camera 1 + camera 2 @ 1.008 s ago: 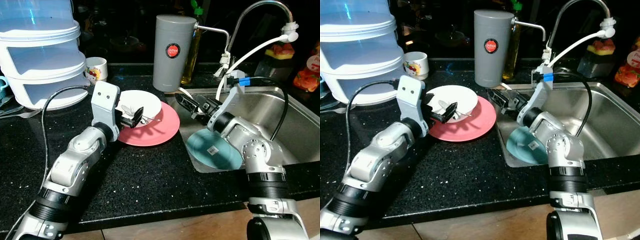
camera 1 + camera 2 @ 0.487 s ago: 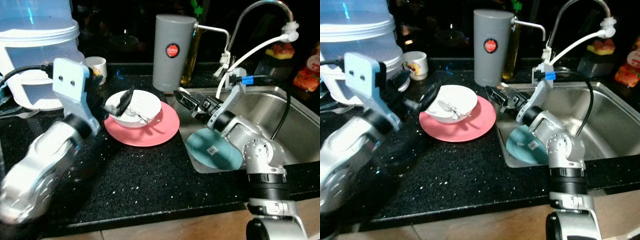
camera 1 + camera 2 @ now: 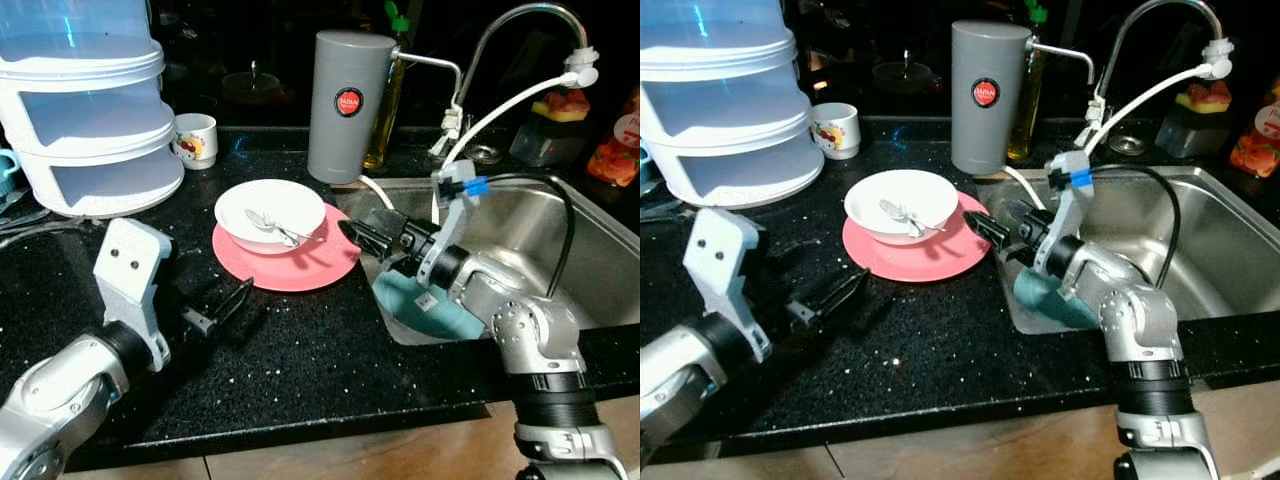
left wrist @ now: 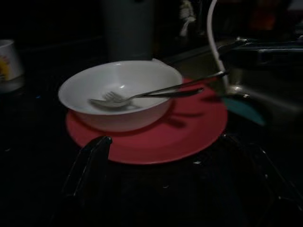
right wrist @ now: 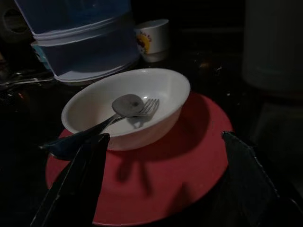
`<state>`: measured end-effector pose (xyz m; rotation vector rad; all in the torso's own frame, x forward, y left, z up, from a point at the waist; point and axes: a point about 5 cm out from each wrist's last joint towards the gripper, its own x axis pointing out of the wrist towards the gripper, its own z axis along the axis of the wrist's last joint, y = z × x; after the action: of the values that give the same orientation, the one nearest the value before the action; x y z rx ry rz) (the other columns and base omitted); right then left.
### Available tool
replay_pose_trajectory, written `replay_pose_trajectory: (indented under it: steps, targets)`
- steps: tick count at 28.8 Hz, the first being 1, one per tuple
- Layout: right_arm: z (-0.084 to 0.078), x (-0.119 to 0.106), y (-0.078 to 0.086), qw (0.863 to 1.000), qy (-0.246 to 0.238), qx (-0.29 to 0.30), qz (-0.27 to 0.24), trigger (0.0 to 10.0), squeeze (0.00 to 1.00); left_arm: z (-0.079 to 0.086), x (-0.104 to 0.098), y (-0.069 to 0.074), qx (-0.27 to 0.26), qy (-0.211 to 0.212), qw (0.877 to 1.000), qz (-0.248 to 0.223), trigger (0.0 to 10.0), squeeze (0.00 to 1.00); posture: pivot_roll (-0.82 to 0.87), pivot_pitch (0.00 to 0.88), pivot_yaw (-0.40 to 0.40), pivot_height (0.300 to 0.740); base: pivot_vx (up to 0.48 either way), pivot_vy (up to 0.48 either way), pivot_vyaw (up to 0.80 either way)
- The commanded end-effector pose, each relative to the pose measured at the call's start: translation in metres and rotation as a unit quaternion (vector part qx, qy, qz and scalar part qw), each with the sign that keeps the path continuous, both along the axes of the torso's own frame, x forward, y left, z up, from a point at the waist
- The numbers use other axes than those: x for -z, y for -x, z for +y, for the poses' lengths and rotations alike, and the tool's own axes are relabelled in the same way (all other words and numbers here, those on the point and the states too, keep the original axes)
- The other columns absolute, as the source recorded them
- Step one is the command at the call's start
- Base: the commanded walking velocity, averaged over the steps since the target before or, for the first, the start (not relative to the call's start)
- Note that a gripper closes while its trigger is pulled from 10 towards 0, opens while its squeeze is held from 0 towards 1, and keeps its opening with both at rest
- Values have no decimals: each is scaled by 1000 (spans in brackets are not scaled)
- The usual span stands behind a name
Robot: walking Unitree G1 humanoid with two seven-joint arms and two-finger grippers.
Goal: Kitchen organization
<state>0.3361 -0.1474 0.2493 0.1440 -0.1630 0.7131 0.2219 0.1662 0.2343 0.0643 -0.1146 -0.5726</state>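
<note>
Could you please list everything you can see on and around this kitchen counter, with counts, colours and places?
Countertop: one, black speckled, across the front.
Plate: one, pink-red, mid-counter beside the sink.
Bowl: one, white, on the pink-red plate.
Spoon and fork: one each, silver, lying in the bowl.
Teal plate: one, at the sink's near-left corner, partly hidden by the right arm.
Sink: one, steel, on the right.
Faucet: one, silver with a white hose, behind the sink.
Canister: one, grey with a red label, back centre.
Mug: one, white, patterned, back left.
Stacked containers: translucent white, far left.
Left hand: black fingers, open, low over the counter.
Right hand: black fingers, open, at the pink-red plate's right edge.
</note>
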Motion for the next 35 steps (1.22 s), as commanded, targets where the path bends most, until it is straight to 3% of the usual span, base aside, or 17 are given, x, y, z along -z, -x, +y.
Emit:
replay_pose_trajectory:
  steps: [1,4,9,12,16,25,26,35]
  targets:
    - [3,2,4,1000,16,1,-16,10000,0,-2,5,4,7,15,1000,3,10000,0,11,50,-53,740,0,0,0]
    - [6,4,6,1000,13,8,-22,10000,0,-3,17,7,3,16,1000,21,10000,0,8,49,-49,740,0,0,0]
    - [10,4,9,1000,7,2,-28,10000,0,-8,30,9,11,-30,999,31,10000,0,8,49,-49,740,0,0,0]
    - [13,2,12,999,2,-6,-36,10000,0,-9,35,10,7,-32,999,39,10000,0,8,49,-47,740,0,0,0]
    - [18,-7,18,997,-18,-34,-62,10000,0,-5,50,11,-21,-26,997,70,10000,0,8,49,-47,740,0,0,0]
    - [21,-9,28,992,-57,-102,-52,10000,0,-2,57,14,-26,-43,996,71,10000,0,8,58,-49,740,0,0,0]
    - [23,-5,31,992,-26,-111,-59,10000,0,-4,57,13,-25,-42,996,70,10000,0,6,59,-48,740,0,0,0]
    - [27,5,27,993,47,-77,-79,10000,0,-11,58,13,9,-34,998,61,10000,0,5,59,-46,740,0,0,0]
